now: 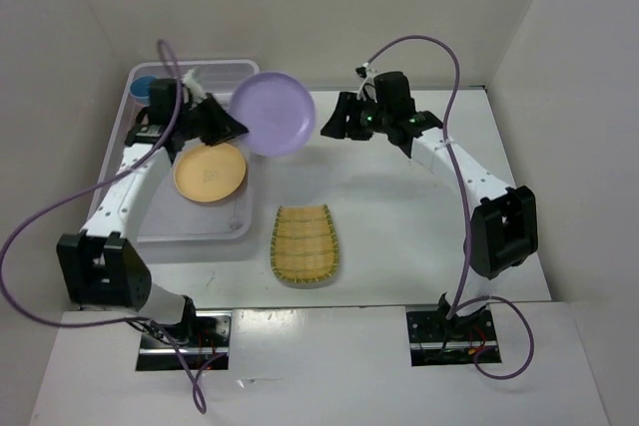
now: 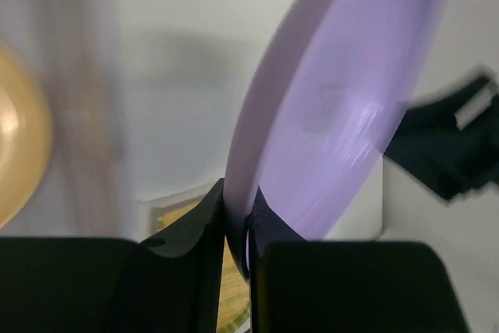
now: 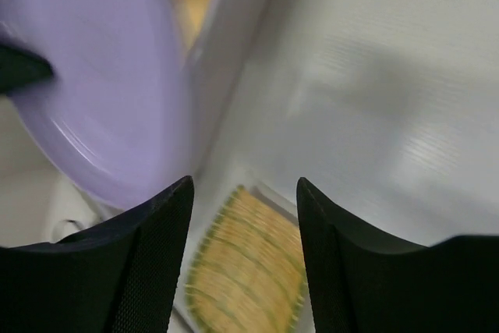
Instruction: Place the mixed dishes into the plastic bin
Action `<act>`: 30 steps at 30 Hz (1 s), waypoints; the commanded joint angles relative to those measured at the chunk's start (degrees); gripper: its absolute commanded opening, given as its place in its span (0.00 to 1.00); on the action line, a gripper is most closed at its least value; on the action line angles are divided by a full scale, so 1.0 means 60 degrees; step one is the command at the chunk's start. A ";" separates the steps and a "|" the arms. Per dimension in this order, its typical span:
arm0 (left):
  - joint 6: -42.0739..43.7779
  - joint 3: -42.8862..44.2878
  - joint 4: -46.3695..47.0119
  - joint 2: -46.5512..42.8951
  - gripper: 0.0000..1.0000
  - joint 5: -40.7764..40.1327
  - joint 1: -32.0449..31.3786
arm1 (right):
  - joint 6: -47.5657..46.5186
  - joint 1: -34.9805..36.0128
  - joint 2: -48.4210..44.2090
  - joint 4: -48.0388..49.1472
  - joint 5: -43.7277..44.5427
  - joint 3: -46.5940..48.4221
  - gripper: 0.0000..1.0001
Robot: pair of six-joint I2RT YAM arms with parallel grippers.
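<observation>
A white table (image 1: 399, 207) enclosed by plain white walls (image 1: 349, 7).

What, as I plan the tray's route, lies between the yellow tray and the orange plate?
The plastic bin's right wall, seen in the top view: the orange plate lies inside the bin, the yellow tray outside it.

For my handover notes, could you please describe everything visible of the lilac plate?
The lilac plate is round, smooth and glossy, plastic by its look, with a shallow raised rim. It hangs tilted in the air, its edge pinched by the left gripper, at the far right corner of the plastic bin. The open right gripper is near but apart.
</observation>
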 commanded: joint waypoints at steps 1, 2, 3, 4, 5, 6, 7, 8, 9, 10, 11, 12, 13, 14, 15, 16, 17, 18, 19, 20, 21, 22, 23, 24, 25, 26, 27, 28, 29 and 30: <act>-0.0553 -0.1143 0.0455 -0.1463 0.00 -0.1321 0.1925 | -0.1230 0.0149 -0.0304 -0.0865 0.1129 -0.0714 0.61; -0.0669 -0.1484 0.0455 -0.1641 0.00 -0.1408 0.2406 | -0.1536 0.0370 -0.0304 -0.0952 0.1319 -0.0714 0.61; -0.0801 -0.1792 0.0455 -0.1976 0.00 -0.1525 0.2614 | -0.1655 0.0764 -0.0304 -0.1039 0.1742 -0.0714 0.63; -0.0889 -0.2099 0.0542 -0.2153 0.00 -0.1642 0.2805 | -0.1758 0.0898 -0.0101 -0.1272 0.1877 -0.0714 0.63; -0.0890 -0.2654 0.0630 -0.2329 0.00 -0.1745 0.3140 | -0.1759 0.1016 -0.0012 -0.1376 0.1965 -0.0714 0.63; -0.0991 -0.2862 0.0747 -0.2592 0.00 -0.1891 0.3303 | -0.1759 0.1017 -0.0011 -0.1377 0.1879 -0.0845 0.63; -0.0992 -0.3053 0.0748 -0.2682 0.00 -0.2125 0.3450 | -0.1759 0.1104 -0.0011 -0.1377 0.1704 -0.1035 0.63; -0.0905 -0.3171 0.0835 -0.2683 0.00 -0.2127 0.3741 | -0.1614 0.1105 -0.0113 -0.1276 0.1702 -0.1153 0.64; -0.0904 -0.3302 0.0836 -0.2581 0.00 -0.2214 0.3860 | -0.1613 0.1105 -0.0114 -0.1188 0.1702 -0.1270 0.64; -0.0788 -0.3304 0.0836 -0.2464 0.00 -0.2215 0.3861 | -0.1613 0.1105 -0.0230 -0.1187 0.1615 -0.1358 0.64; -0.0787 -0.3304 0.0836 -0.2173 0.00 -0.2215 0.3977 | -0.1526 0.1105 -0.0231 -0.1187 0.1614 -0.1475 0.64; -0.0787 -0.3420 0.0952 -0.2010 0.00 -0.2215 0.3978 | -0.1525 0.1105 -0.0086 -0.1187 0.1426 -0.1476 0.64; -0.0787 -0.3508 0.0953 -0.1864 0.00 -0.2215 0.3978 | -0.1525 0.1105 0.0133 -0.1303 0.1322 -0.1563 0.64; -0.0787 -0.3596 0.1156 -0.1558 0.00 -0.2215 0.3978 | -0.1525 0.1105 0.0222 -0.1304 0.1321 -0.1680 0.64; -0.0874 -0.3597 0.1158 -0.1439 0.00 -0.2215 0.3978 | -0.1612 0.1192 0.0223 -0.1304 0.1510 -0.1768 0.64; -0.0962 -0.3742 0.1332 -0.1307 0.00 -0.2215 0.3978 | -0.1613 0.1294 0.0310 -0.1405 0.1657 -0.1856 0.64; -0.0963 -0.3874 0.1421 -0.1045 0.00 -0.2215 0.3978 | -0.1613 0.1295 0.0311 -0.1407 0.1876 -0.1973 0.64; -0.1050 -0.3875 0.1422 -0.0911 0.00 -0.2215 0.3978 | -0.1700 0.1382 0.0311 -0.1407 0.2255 -0.1974 0.64; -0.1051 -0.3962 0.1509 -0.0606 0.00 -0.2360 0.3978 | -0.1701 0.1383 0.0311 -0.1508 0.2360 -0.1974 0.64; -0.1051 -0.3963 0.1509 -0.0443 0.00 -0.2361 0.4065 | -0.1701 0.1383 0.0311 -0.1509 0.2361 -0.1974 0.64; -0.1138 -0.4050 0.1509 -0.0267 0.00 -0.2361 0.4066 | -0.1701 0.1383 0.0311 -0.1596 0.2506 -0.1974 0.64; -0.1139 -0.4051 0.1596 0.0024 0.00 -0.2361 0.4066 | -0.1701 0.1383 0.0398 -0.1597 0.2508 -0.1974 0.64; -0.1269 -0.4051 0.1742 0.0158 0.00 -0.2361 0.4066 | -0.1701 0.1383 0.0399 -0.1597 0.2508 -0.1974 0.64; -0.1271 -0.4152 0.1831 0.0290 0.00 -0.2361 0.4066 | -0.1701 0.1470 0.0399 -0.1597 0.2508 -0.1974 0.64; -0.1416 -0.4153 0.2020 0.0509 0.01 -0.2260 0.4066 | -0.1701 0.1471 0.0486 -0.1597 0.2609 -0.1974 0.64; -0.1417 -0.4153 0.2022 0.0641 0.02 -0.2172 0.4066 | -0.1701 0.1587 0.0487 -0.1597 0.2610 -0.1974 0.64; -0.1519 -0.4153 0.2109 0.0773 0.06 -0.2171 0.4066 | -0.1701 0.1588 0.0487 -0.1684 0.2697 -0.1974 0.64; -0.1520 -0.4066 0.2110 0.1035 0.09 -0.2055 0.4066 | -0.1614 0.1690 0.0588 -0.1772 0.2698 -0.1873 0.64; -0.1520 -0.4065 0.2110 0.1169 0.14 -0.1938 0.4066 | -0.1613 0.1836 0.0691 -0.1773 0.2814 -0.1756 0.64; -0.1520 -0.3935 0.2110 0.1300 0.23 -0.1850 0.4066 | -0.1613 0.1924 0.0692 -0.2005 0.2815 -0.1754 0.64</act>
